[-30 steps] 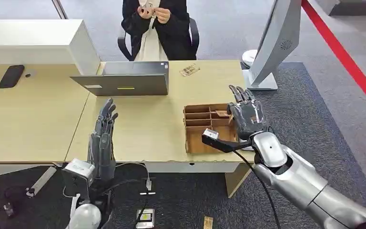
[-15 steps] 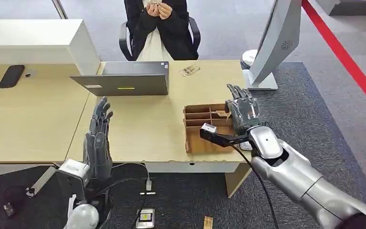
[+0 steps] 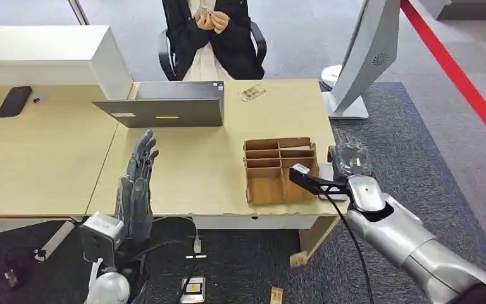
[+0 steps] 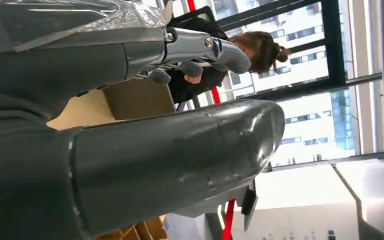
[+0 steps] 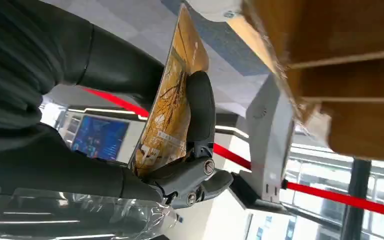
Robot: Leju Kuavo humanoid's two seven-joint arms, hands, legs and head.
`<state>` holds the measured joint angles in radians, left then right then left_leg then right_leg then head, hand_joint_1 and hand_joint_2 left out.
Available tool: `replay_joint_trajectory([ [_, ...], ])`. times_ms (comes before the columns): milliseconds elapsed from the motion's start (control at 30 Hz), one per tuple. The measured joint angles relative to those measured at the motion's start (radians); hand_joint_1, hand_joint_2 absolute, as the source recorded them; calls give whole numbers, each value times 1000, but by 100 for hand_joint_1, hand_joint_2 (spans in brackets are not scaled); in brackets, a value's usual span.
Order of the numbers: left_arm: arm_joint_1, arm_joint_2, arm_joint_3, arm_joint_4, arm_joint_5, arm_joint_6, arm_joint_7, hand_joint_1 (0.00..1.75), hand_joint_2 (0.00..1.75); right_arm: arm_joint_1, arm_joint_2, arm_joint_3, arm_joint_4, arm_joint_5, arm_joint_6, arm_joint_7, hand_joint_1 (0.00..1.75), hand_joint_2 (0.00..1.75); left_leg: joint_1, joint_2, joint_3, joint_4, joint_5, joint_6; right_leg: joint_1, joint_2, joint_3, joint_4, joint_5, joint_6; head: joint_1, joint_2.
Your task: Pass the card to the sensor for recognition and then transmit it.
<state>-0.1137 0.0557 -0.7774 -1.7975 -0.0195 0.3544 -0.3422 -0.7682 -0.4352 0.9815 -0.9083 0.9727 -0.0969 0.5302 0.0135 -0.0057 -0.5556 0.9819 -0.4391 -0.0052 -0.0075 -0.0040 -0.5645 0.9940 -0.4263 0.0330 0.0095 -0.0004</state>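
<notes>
Right robot hand (image 3: 349, 159) pinches card (image 5: 172, 95), just beside divided cardboard box (image 3: 278, 170) at desk (image 3: 202, 171) edge. Left robot hand (image 3: 138, 183) open, fingers straight, holding nothing.

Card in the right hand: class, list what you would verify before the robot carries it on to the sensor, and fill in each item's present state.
1. Right hand holds the card: ok.
2. Card lifted out of the cardboard organizer: ok.
3. Left hand holds nothing, fingers apart, by the table edge: ok.
4. Grey stand beyond the table's right end in view: ok.
5. Where its sensor sits: cannot tell.
</notes>
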Motion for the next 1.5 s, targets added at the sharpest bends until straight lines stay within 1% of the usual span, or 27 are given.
replay_joint_trajectory([
  [167, 4, 0, 0, 0, 1, -10, 0, 0, 0, 22, -28, -9, 0, 1, 20, 24, 175, 175, 0, 0, 0, 0, 0, 0, 0, 0, 0, 0, 0, 0, 0, 0],
  [333, 4, 0, 0, 0, 2, -13, 0, 0, 0, 44, -57, -18, -20, 0, 24, 35, 175, 175, 0, 0, 0, 0, 0, 0, 0, 0, 0, 0, 0, 0, 0, 0],
  [467, 5, 0, 0, 0, 2, -13, 0, 0, 0, 49, -66, -19, -33, -1, 25, 37, 175, 175, 0, 0, 0, 0, 0, 0, 0, 0, 0, 0, 0, 0, 0, 0],
  [867, 5, 0, 0, 0, 2, -4, 0, 0, 0, 51, -71, -19, -66, -7, 10, 25, 175, 175, 0, 0, 0, 0, 0, 0, 0, 0, 0, 0, 0, 0, 0, 0],
  [1133, 5, -1, 0, 0, 2, -23, -3, 0, 0, 66, -73, -19, -87, -24, 10, 34, 175, 175, 0, 0, 0, 0, 0, 0, 0, 0, 0, 0, 0, 0, 0, 0],
  [1267, 5, -1, 0, 0, 2, -27, -3, 0, 0, 71, -74, -19, -88, -50, 19, 38, 175, 175, 0, 1, 0, 0, 0, 0, 0, 0, 0, 0, 0, 0, 0, 0],
  [1500, 9, -1, 0, 0, 5, -37, -4, 0, 0, 101, -73, -19, -74, -94, 13, 38, 175, 175, 0, 0, 0, 0, 0, 0, 0, 0, 0, 0, 0, 0, 0, 0],
])
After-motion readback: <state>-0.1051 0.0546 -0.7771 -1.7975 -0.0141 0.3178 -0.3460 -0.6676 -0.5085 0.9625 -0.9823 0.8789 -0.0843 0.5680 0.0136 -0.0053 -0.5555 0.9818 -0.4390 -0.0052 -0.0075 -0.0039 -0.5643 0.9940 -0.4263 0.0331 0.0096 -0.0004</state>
